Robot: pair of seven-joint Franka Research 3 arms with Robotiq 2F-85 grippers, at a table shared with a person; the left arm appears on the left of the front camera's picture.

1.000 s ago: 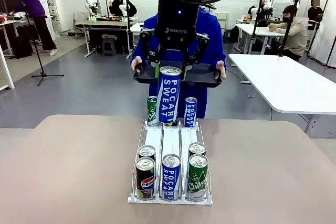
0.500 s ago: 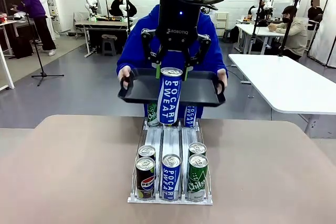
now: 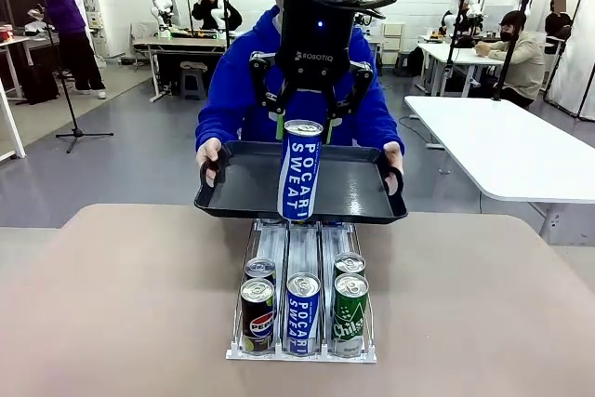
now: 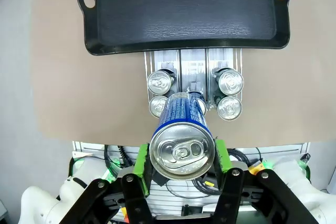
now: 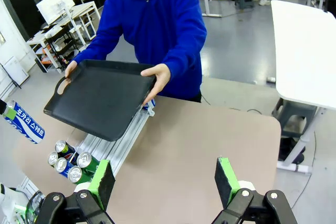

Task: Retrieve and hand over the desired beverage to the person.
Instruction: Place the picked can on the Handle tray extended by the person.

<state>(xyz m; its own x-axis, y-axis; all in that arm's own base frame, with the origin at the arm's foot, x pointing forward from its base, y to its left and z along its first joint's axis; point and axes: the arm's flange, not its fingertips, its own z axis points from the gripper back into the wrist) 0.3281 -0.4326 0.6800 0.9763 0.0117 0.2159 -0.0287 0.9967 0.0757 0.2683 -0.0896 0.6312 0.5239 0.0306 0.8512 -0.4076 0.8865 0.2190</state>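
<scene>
mid-handover, by the look of it: up off the rack (image 3: 274, 246), not yet set down. grips the blue can (image 3: 300, 171) in the left gripper (image 3: 303, 127), fingers closed on its upper end, green pads pressed to both sides. hangs near upright in the air, toward 12 o'clock from the other cans (image 3: 302, 311) in the rack's front row. overlaps the black tray (image 3: 353, 191) in the front view; touching or apart, cannot tell there. in the left wrist view, appears to stop short of the tray's near rim, with the tray beyond at 12 o'clock. held out over the far edge of the table (image 3: 130, 295) by the person (image 3: 228, 90), one hand (image 3: 208, 153) at the 9 o'clock handle, the other at 3 o'clock. holds the right gripper (image 5: 164, 177) off to the side, fingers spread wide, nothing between them. next, probably: carry the can on toward 12 o'clock until fully over the tray, lower until the base rests flat, then open the fingers and lift straight off. calls for care: a tall narrow can may tip on a hand-held tray.
</scene>
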